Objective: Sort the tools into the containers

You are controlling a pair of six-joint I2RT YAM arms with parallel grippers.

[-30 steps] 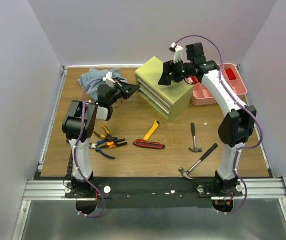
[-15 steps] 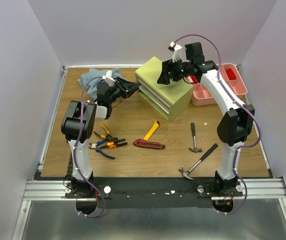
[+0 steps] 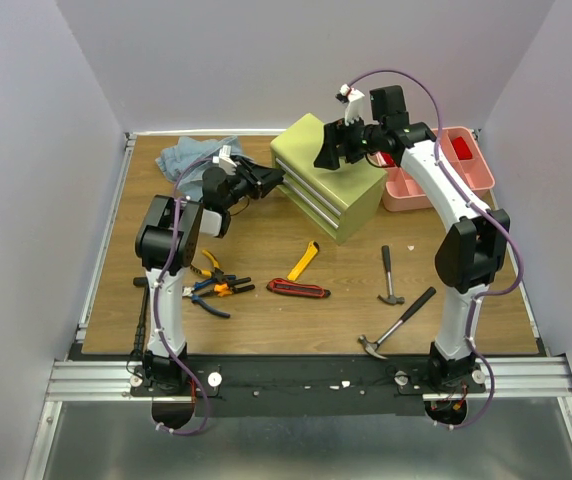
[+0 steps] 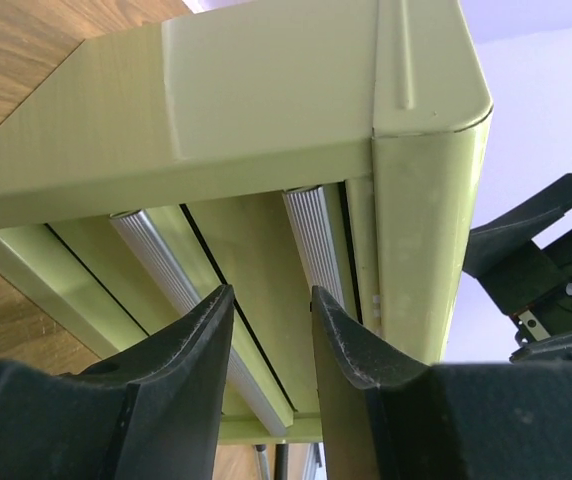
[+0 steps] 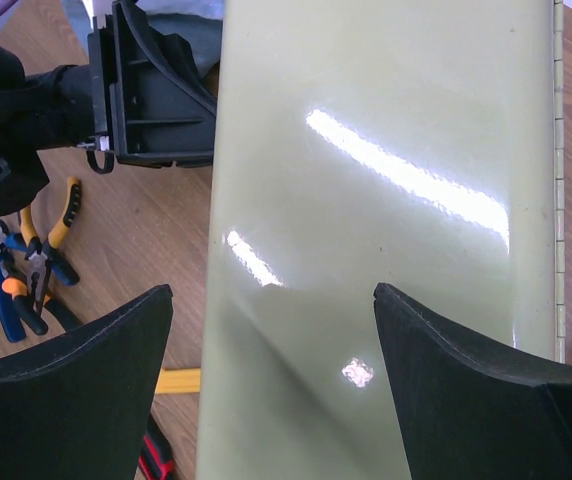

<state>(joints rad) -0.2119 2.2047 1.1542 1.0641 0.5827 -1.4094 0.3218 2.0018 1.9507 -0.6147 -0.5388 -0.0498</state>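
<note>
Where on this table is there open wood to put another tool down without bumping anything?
Bare wood runs along the near edge, between the pliers and the larger hammer. Another patch lies between the pink tray and the small hammer. It is crowded around the chest, where the left gripper and right gripper hover.

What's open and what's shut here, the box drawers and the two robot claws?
Yellow-green metal chest: drawers shut.
Left gripper: open, at the silver drawer handles.
Right gripper: open, above the chest's top.
</note>
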